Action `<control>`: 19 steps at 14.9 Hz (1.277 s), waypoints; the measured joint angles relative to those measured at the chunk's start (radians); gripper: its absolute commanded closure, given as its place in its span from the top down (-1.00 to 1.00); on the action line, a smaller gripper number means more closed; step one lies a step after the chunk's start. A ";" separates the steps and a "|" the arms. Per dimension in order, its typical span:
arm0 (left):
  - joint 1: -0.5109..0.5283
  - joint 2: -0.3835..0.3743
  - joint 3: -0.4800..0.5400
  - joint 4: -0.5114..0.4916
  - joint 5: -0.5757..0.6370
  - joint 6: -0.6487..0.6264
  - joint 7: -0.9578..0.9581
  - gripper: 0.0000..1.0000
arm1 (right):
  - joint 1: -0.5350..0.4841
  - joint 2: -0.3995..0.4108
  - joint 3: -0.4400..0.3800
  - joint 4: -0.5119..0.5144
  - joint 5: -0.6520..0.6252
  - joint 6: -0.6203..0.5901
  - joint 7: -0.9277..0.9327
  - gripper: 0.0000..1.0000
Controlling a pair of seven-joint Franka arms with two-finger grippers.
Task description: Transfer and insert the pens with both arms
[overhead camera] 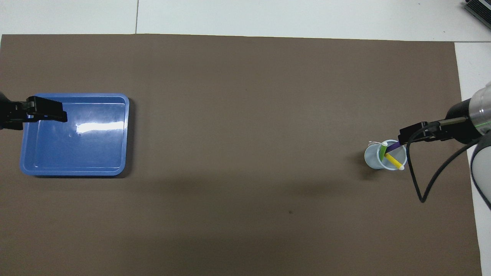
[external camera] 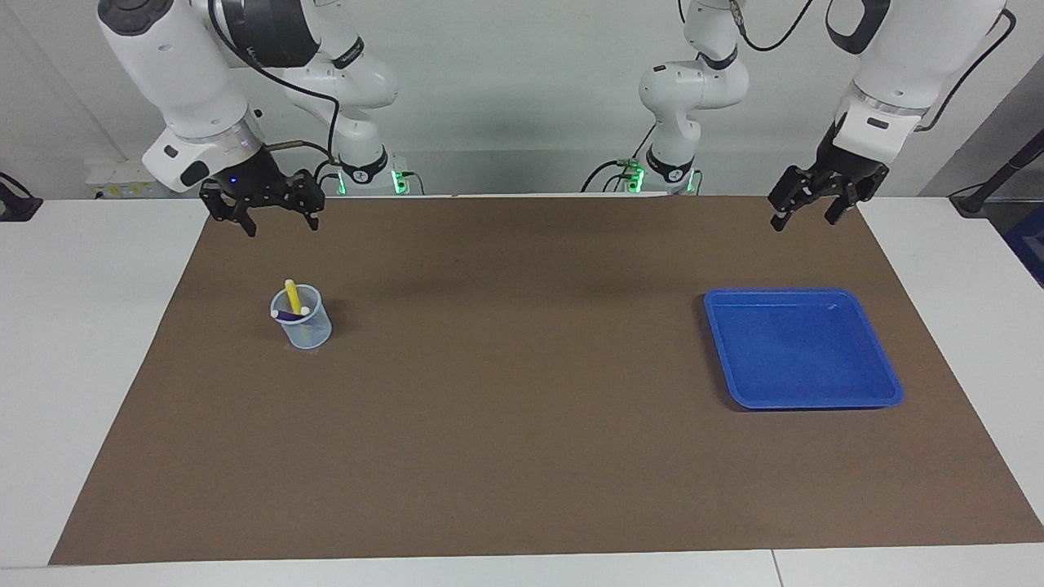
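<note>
Brown mat [external camera: 522,424]: purple, green and yellow pens [overhead camera: 392,156] all stand in the clear cup [external camera: 302,319]; blue tray [external camera: 864,326] holds nothing. Insertion looks complete. Right gripper [external camera: 281,218] and left gripper [external camera: 807,214] hover spread, unloaded.

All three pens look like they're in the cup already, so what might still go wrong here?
1. The cup is small and light-looking, and the pens lean out over its rim, so a nudge might tip it.
2. The right claw hangs up close to the cup; a careless sweep could catch the yellow pen.
3. The left claw is by the tray, which it might clip.
</note>
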 measured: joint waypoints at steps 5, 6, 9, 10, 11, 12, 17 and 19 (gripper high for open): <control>0.002 0.000 0.000 0.000 0.000 0.000 0.000 1.00 | 0.000 0.000 0.000 0.001 0.000 0.000 0.000 1.00; 0.002 0.000 0.000 0.000 0.000 0.000 0.000 1.00 | 0.000 0.000 0.000 0.002 0.000 0.000 0.000 1.00; 0.003 0.000 0.000 0.000 0.000 0.000 0.000 1.00 | 0.001 -0.007 0.001 0.003 0.000 0.000 0.000 1.00; 0.003 0.000 0.000 0.000 0.000 0.000 0.000 1.00 | 0.002 -0.011 0.002 0.004 0.000 -0.001 0.000 1.00; 0.003 0.000 0.000 0.000 0.000 0.000 0.000 1.00 | 0.004 -0.014 0.003 0.004 0.000 -0.004 0.000 1.00; 0.003 0.000 0.000 0.000 0.000 0.000 0.000 1.00 | 0.005 -0.019 0.004 0.004 0.000 -0.007 0.000 1.00; 0.003 0.001 0.000 0.000 0.024 -0.001 0.000 1.00 | 0.005 -0.046 0.013 0.006 0.000 -0.031 0.000 1.00; 0.003 0.001 0.000 0.000 0.026 -0.002 0.000 1.00 | 0.005 -0.047 0.014 0.006 0.000 -0.031 0.000 1.00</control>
